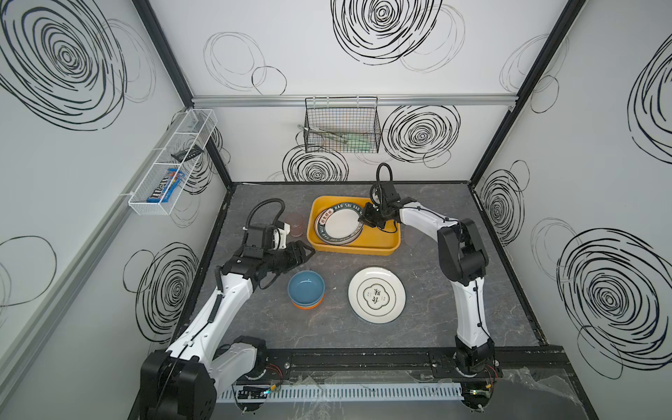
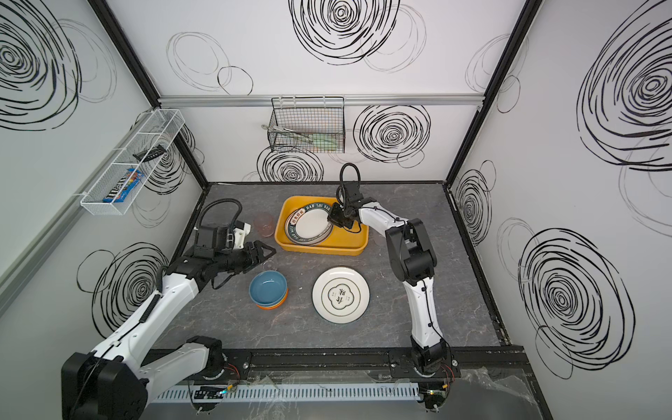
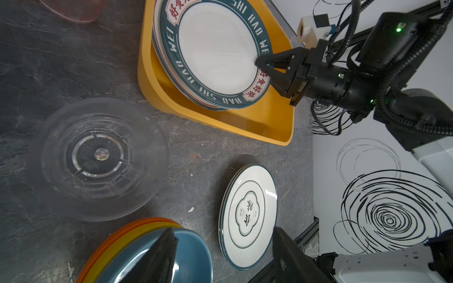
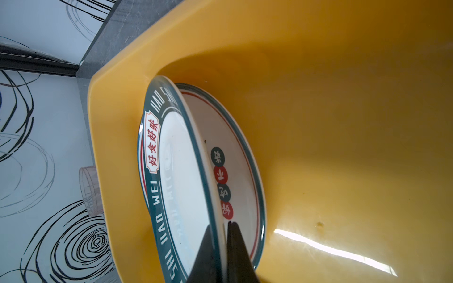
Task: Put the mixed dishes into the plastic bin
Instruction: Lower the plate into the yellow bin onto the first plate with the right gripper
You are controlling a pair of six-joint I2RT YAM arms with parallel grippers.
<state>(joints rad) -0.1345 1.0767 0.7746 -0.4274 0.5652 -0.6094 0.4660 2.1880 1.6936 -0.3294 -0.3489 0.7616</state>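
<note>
Yellow plastic bin [image 1: 352,250] holds one plate [image 4: 242,156], and your right gripper [image 1: 363,220] is pinched on the rim of a second, green-banded plate [image 1: 342,226] tilted over it, likely so it nests flat, while your left gripper [image 1: 307,254] hovers, jaws apart, near the blue bowl [image 1: 306,287].

You saw the lower plate [image 4: 232,156] mostly covered by the upper plate [image 4: 181,171] pinched in the right jaws. Beyond the left jaws the clear cup [image 3: 99,156] looked blurred. The frame edge cut off the pink cup [image 3: 73,9], and the left jaws' tips hid part of the blue bowl [image 3: 193,254].
</note>
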